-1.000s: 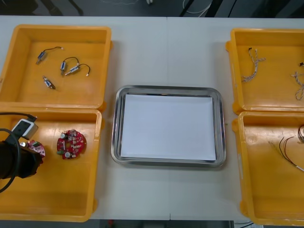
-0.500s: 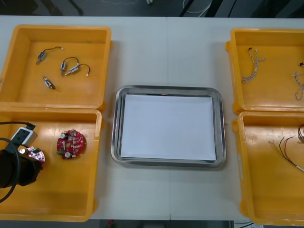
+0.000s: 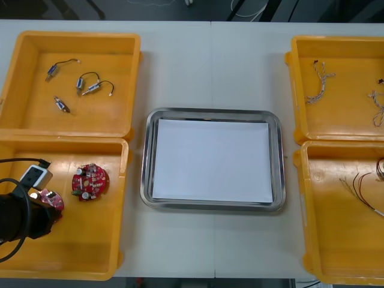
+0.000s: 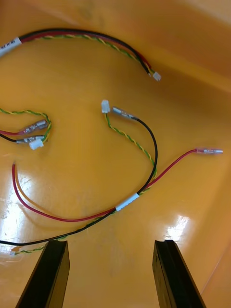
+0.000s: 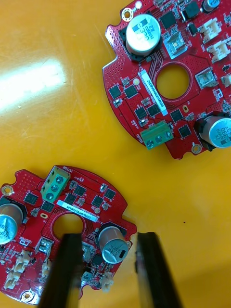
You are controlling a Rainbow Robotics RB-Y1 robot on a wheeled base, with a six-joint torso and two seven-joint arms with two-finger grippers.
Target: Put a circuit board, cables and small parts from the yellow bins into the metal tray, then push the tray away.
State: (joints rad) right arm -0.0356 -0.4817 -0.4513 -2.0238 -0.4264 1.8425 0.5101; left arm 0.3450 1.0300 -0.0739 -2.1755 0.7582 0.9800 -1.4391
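Now the left gripper (image 5: 109, 240) sits over a red circuit board (image 5: 67, 202), fingers a little apart. The right gripper (image 4: 110, 243) hangs above cables (image 4: 127, 202), fingers spread wide.

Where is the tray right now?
Front view: the tray lies between the left bins and right bins, touching neither; the left gripper hangs over the near left bin.

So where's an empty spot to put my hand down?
The tray is bare inside. The table is free beyond it, between the far bins, and on its near side. The near left bin is crowded at its far end: two boards and the left gripper. The right gripper hangs over cables.
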